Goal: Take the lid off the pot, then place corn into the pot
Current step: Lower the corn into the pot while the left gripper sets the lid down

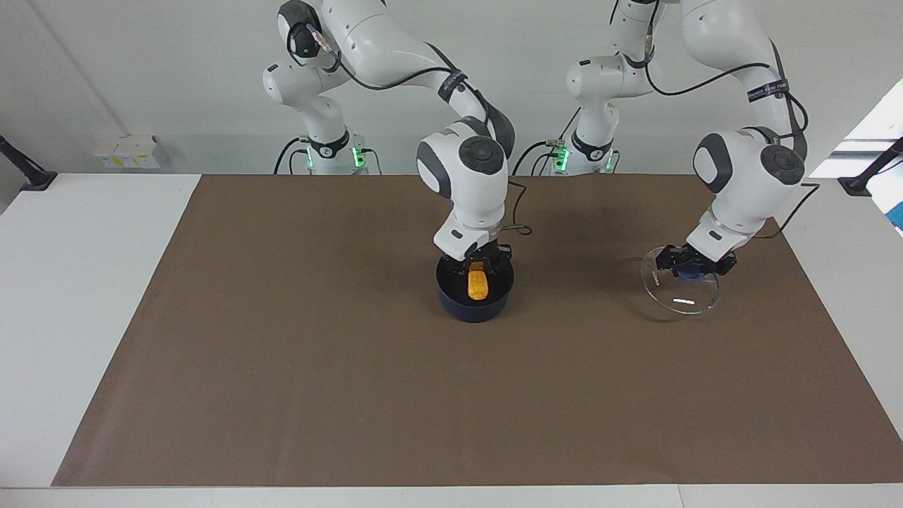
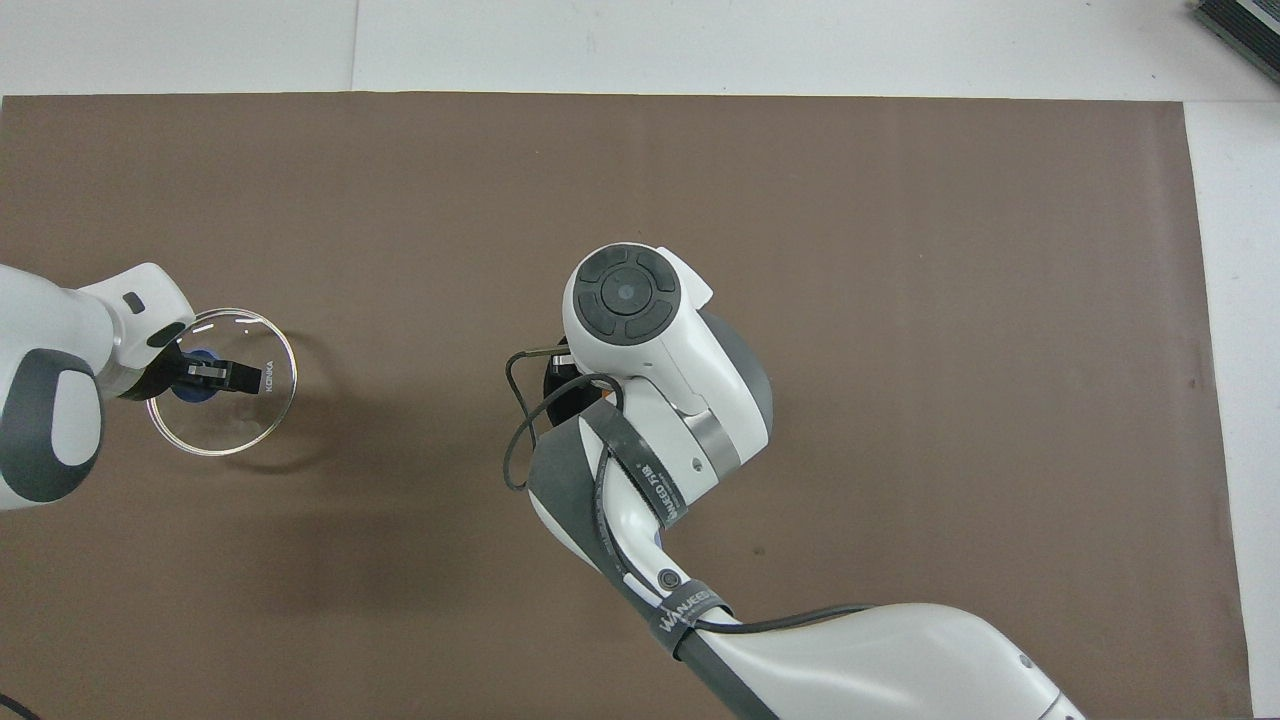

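Right end effector (image 1: 478, 266) grips corn (image 1: 478, 283) inside pot (image 1: 474, 300); left end effector (image 1: 695, 267) clasps tilted lid (image 1: 679, 287) by its knob.

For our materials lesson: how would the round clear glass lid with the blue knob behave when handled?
The round clear glass lid with the blue knob is probably rigid: it keeps its disc shape tilted under the left gripper. Being glass, it likely breaks if dropped. The single knob grip may let it swing.

Looked like a robotics lab to me: two white robot arms (image 1: 395, 63) were bolted at the edge of a white worktop (image 1: 85, 296) covered with a brown mat (image 1: 353, 395), bare white wall (image 1: 141, 70), cables everywhere.
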